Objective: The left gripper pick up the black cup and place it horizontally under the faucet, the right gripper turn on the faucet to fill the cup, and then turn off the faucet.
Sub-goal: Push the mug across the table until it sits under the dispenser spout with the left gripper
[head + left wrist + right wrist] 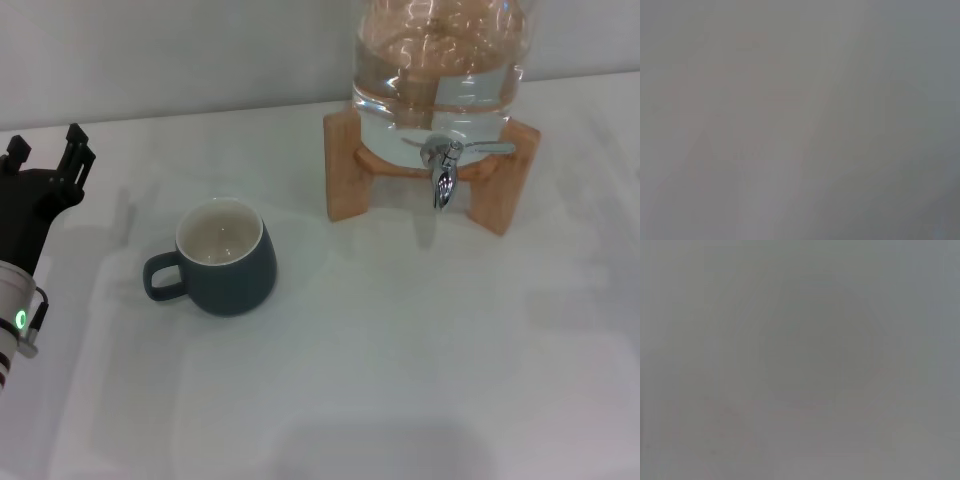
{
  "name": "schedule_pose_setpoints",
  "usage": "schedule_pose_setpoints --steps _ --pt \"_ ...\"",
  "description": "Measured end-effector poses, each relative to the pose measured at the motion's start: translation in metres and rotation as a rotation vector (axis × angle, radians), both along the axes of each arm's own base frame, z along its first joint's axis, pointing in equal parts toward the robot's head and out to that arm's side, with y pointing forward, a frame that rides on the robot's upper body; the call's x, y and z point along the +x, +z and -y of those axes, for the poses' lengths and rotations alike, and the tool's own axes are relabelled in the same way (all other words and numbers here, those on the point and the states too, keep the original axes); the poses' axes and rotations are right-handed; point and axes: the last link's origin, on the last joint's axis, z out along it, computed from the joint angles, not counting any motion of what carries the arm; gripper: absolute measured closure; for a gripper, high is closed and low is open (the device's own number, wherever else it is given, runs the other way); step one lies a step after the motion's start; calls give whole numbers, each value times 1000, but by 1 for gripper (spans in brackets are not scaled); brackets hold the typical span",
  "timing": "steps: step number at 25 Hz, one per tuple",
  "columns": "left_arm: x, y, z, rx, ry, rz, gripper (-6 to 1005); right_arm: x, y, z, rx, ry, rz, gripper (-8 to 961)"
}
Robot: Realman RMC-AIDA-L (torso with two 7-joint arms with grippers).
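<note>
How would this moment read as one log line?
left gripper: open, left of dark teal-grey cup | cup: upright on table | faucet: untouched | right gripper: unseen

A squat, rounded dark teal-grey ceramic mug (226, 258) stands upright on the white tabletop, its cream-white inside showing empty and its loop handle turned toward the robot's left. Well apart from it, to the right and farther back, a small shiny chrome spigot (441, 168) juts from the base of a glass jar — spout pointing down, flat lever handle reaching out toward the right. At the left edge hovers the black two-finger claw on a white and silver cylindrical arm (48, 155), its fingers parted — clear of the mug, green light glowing.
</note>
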Motion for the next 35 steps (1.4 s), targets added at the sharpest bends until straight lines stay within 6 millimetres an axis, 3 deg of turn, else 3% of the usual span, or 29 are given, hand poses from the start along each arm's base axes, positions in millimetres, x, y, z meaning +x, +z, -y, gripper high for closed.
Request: schedule_pose_setpoints --steps 18,35 --pt "2 0 -1 -10 -13 -11 260 0 1 0 4 3 4 145" --pt "-23 -5 51 -81 -97 -11 260 0 5 -7 -2 -5 15 145"
